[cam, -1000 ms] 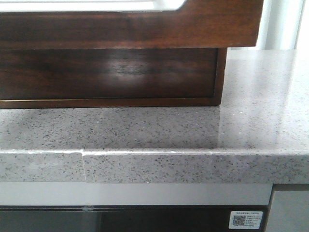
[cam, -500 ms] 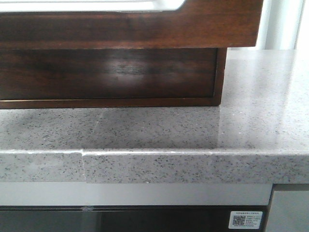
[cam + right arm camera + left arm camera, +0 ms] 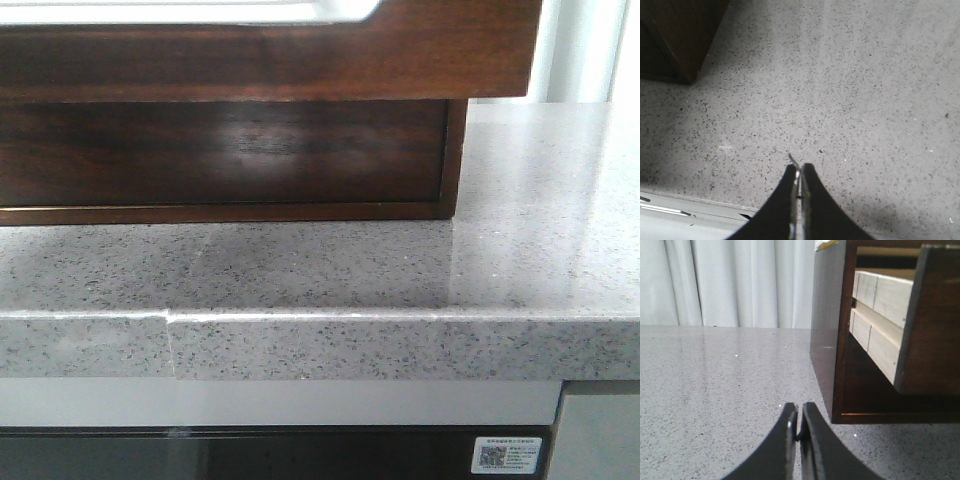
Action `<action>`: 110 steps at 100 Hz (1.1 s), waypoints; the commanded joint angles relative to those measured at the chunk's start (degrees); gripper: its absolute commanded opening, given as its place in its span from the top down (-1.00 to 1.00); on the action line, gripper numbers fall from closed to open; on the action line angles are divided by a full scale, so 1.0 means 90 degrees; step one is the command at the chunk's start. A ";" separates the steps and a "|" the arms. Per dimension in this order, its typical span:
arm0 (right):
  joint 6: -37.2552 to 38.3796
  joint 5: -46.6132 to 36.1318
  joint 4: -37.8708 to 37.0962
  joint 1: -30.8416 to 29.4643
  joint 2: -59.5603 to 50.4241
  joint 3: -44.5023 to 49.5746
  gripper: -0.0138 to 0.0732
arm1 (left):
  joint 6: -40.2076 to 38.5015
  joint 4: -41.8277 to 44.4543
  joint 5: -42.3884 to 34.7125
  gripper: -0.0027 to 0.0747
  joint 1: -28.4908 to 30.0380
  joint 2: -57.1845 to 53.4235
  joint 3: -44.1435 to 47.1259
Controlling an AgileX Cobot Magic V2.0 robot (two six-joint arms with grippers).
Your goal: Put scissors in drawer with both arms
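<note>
Grey speckled stone makes the countertop (image 3: 320,270), polished enough to carry soft reflections, with a thick front edge and a thin seam on its left part. On it stands a small cabinet (image 3: 230,155) of dark reddish-brown glossy wood. You can see in the front view that the drawer (image 3: 300,50) is pulled out toward the camera, its plain shiny front overhanging the cabinet body and a whitish strip running along its top edge. From the left wrist view the drawer (image 3: 932,320) shows pale wooden side boards behind the dark front (the inside floor is hidden from every camera).

The left gripper (image 3: 799,427) has its two curved black fingers pressed together, with nothing visible between them, and it sits low over the stone just beside the cabinet's corner. The right gripper (image 3: 797,185) is also pressed together over bare stone near the counter's front edge; a thin pale sliver shows at its tip, but you cannot tell what it is.

You will find no scissors in any view. My judgement: the opening is done, and whether the scissors are already inside cannot be decided. If they are, only pushing the drawer closed remains.
</note>
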 commanded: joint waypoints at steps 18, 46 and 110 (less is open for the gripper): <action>0.0004 -0.0415 -0.0052 -0.0035 -0.0002 -0.0153 0.84 | -0.0081 -0.0173 -0.0630 0.98 0.0059 -0.0210 0.0229; 0.0004 -0.0415 -0.0052 -0.0035 -0.0002 -0.0153 0.84 | -0.0081 -0.0173 -0.0630 0.98 0.0059 -0.0210 0.0229; 0.0004 -0.2504 -0.0318 -0.0099 -0.1464 0.1512 0.84 | -0.0081 -0.0173 -0.0630 0.98 0.0059 -0.0210 0.0229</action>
